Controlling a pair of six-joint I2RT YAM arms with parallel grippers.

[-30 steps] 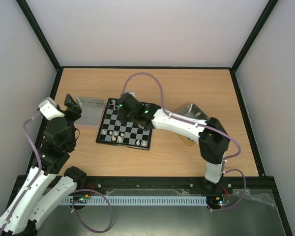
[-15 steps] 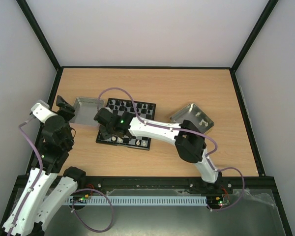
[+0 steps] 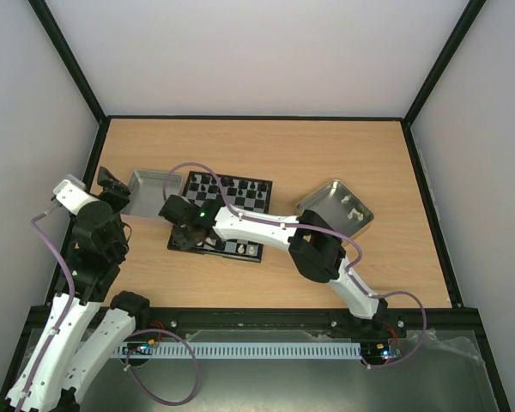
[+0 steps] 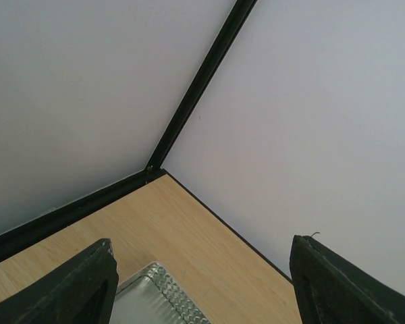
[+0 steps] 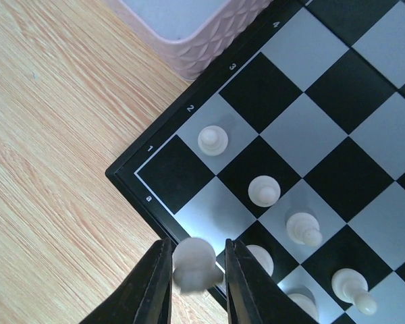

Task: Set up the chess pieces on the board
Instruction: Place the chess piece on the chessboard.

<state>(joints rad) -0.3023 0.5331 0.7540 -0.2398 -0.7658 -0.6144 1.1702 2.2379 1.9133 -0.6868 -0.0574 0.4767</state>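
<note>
The board (image 3: 237,215) lies mid-table, with black pieces along its far rows. My right gripper (image 3: 187,233) hangs over its near left corner, shut on a white chess piece (image 5: 196,264). That piece sits above the board (image 5: 324,121) edge, just beside the bare corner square marked a1. Several white chess pieces (image 5: 263,190) stand on the squares nearby, one (image 5: 212,140) on a2. My left gripper (image 3: 112,184) is raised at the table's left edge. In its wrist view the left gripper (image 4: 202,241) is open and empty, facing the wall corner.
A grey metal tray (image 3: 152,190) lies against the board's left side, and its embossed wall (image 5: 209,37) is close to my right fingers. A square tin (image 3: 319,199) with a few white pieces (image 3: 353,210) sits to the right of the board. A corner of the tray (image 4: 155,297) lies below my left fingers.
My right arm swung from the board's far middle to its near left corner, carrying the white piece. The left arm shifted a little to the left, then stayed still.
</note>
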